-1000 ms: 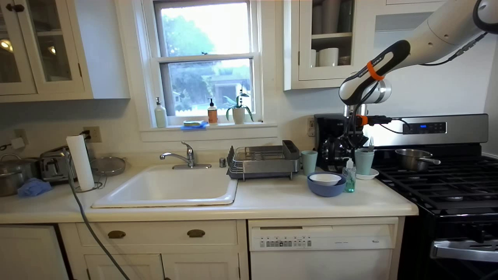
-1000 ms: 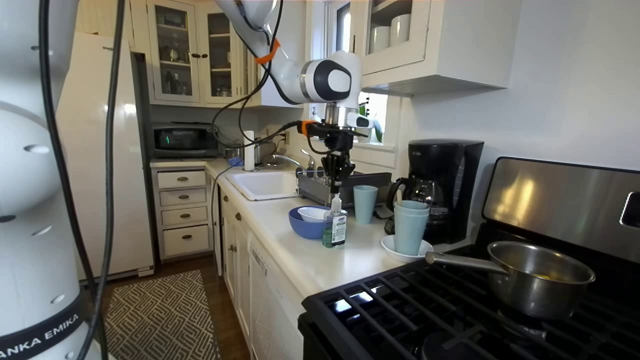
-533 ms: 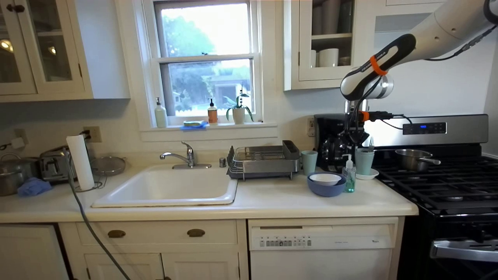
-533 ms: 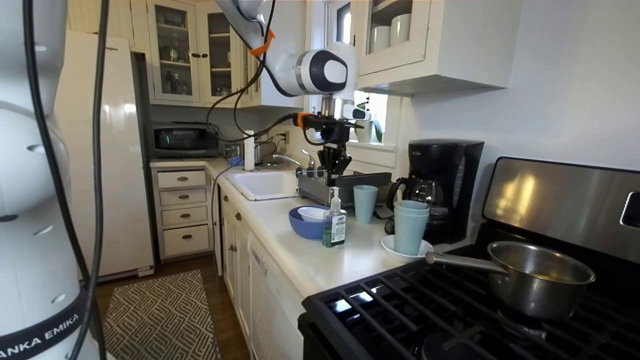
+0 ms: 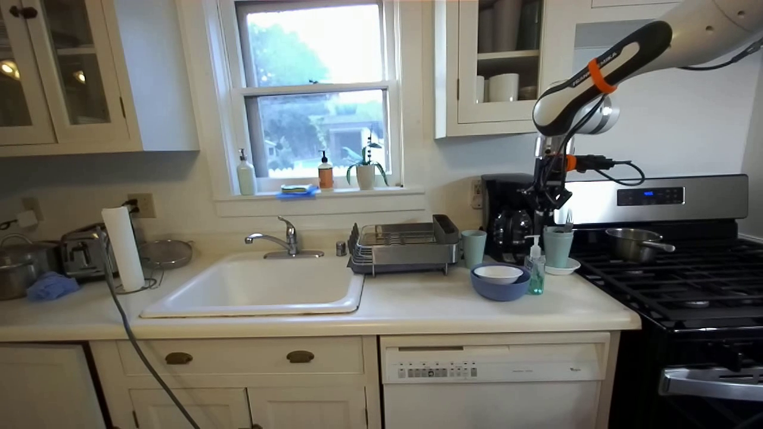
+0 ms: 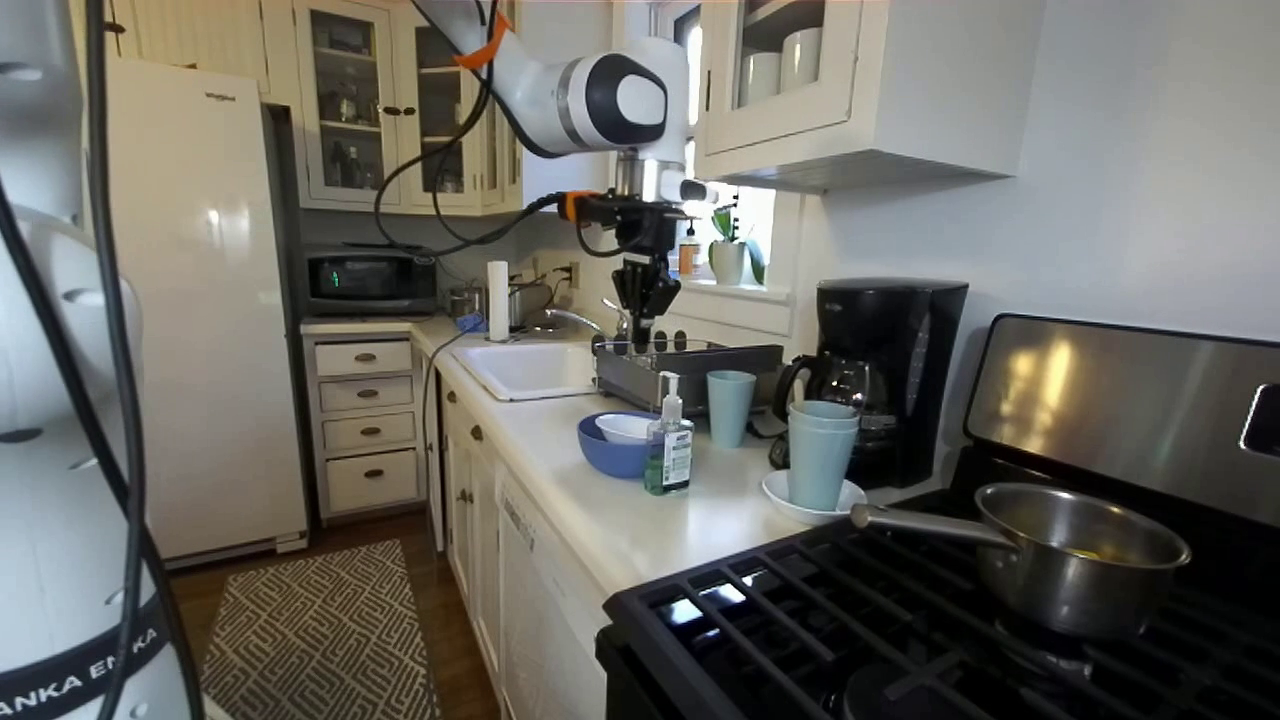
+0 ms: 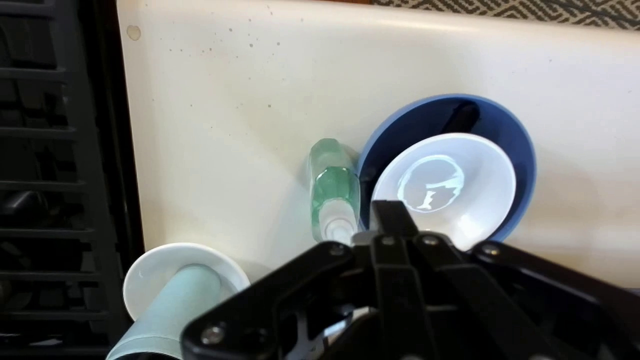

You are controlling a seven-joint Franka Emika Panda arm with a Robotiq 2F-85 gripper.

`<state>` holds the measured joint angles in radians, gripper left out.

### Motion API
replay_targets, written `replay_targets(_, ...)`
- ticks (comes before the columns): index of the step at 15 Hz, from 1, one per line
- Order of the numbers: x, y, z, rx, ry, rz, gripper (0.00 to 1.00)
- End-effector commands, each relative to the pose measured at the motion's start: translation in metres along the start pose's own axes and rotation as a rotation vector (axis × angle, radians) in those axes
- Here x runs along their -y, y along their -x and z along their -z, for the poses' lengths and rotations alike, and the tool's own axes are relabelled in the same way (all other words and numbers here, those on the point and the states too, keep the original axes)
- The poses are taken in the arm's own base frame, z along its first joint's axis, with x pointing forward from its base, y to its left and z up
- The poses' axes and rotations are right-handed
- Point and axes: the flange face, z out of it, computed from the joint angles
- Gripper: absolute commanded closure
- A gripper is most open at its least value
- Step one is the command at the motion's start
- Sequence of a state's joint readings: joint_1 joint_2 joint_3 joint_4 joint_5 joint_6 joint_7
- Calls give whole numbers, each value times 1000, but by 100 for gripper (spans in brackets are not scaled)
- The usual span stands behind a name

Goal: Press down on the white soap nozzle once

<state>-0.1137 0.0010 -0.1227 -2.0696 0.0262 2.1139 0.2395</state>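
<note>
I read "EMIKA" on the arm (image 5: 629, 56), "ANKA" on its base (image 6: 50, 550), "Whirlpool" on the fridge (image 6: 205, 330) by the counter's (image 6: 700, 520) far corner.

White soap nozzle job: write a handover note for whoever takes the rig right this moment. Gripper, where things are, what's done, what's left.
Gripper: shut, nothing held, raised clear of the white soap nozzle.
Things: the nozzle tops the upright green soap bottle, beside the blue bowl.
Done: a second ago the gripper was down at the nozzle, which sat lower; it has since risen, so the one press looks complete.
Left: probably just backing away; don't press again.
</note>
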Motion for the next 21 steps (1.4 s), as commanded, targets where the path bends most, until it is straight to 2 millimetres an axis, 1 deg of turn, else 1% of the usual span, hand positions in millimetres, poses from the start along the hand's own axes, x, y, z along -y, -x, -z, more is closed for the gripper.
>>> replay_targets(1,3,44,20,-7,-1,32,100)
replay_targets(2,5,54,25,-24,5,60,100)
replay_targets(3,8,66,30,-52,17,87,74)
replay_targets(4,10,76,36,-80,15,101,72)
replay_targets(6,14,95,48,-150,12,134,60)
replay_targets(9,17,118,65,-231,-19,152,38)
replay_targets(11,16,131,74,-277,-48,161,26)
replay_targets(14,7,143,83,-317,-72,139,4)
replay_targets(16,-1,149,83,-304,-69,140,0)
replay_targets(18,-14,146,79,-278,-90,154,0)
replay_targets(19,-1,141,81,-289,-59,142,0)
replay_targets(21,-10,140,78,-281,-67,146,0)
